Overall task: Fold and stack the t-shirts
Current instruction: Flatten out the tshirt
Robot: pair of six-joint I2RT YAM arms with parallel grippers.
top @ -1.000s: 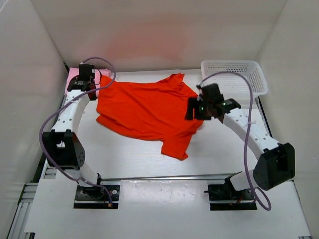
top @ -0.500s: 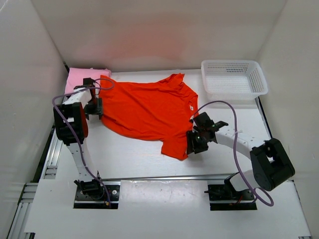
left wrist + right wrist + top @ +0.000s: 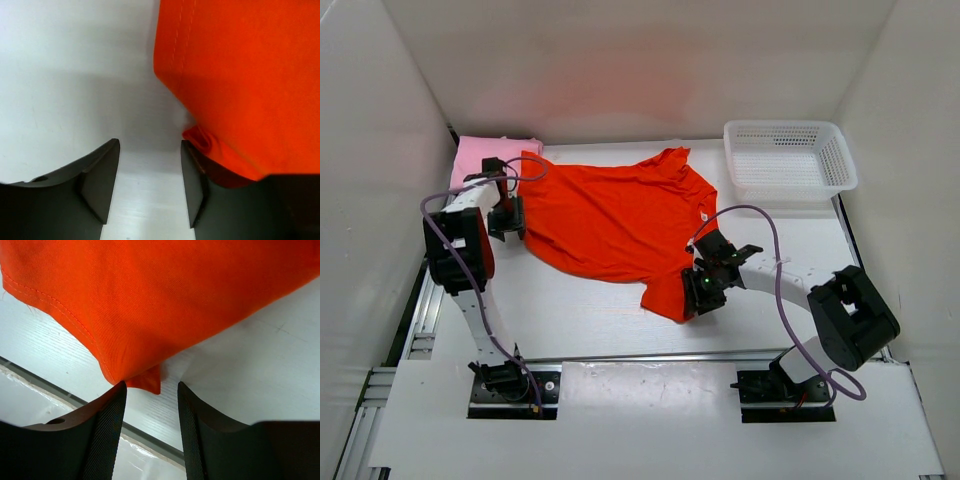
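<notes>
- The orange-red t-shirt [image 3: 610, 215] lies spread out flat on the middle of the white table [image 3: 590, 325], its collar towards the right side and one sleeve pointing towards my bases.
- My left pincer [image 3: 508, 215] is low at the shirt's left edge, close to the table.
- In the left wrist view its fingers [image 3: 100, 175] stand apart with only bare table between them. The pincer is open and grips nothing.
- A small crumpled fold of the orange cloth sits at the tip and outer side of one finger, and the shirt's hem runs away from it.
- My right pincer [image 3: 703, 290] is down at the near corner of the shirt, at the tip of the sleeve.
- Its fingers [image 3: 107, 425] are also apart. The pointed corner of the cloth lies just at the mouth of the gap, not pinched, so this pincer is open too.
- The light pink t-shirt [image 3: 480, 155] lies folded in the far left corner, just beyond my left pincer, with the orange shirt's edge next to it.
- A white mesh basket [image 3: 785, 126] stands at the far right, well apart from both pincers.
</notes>
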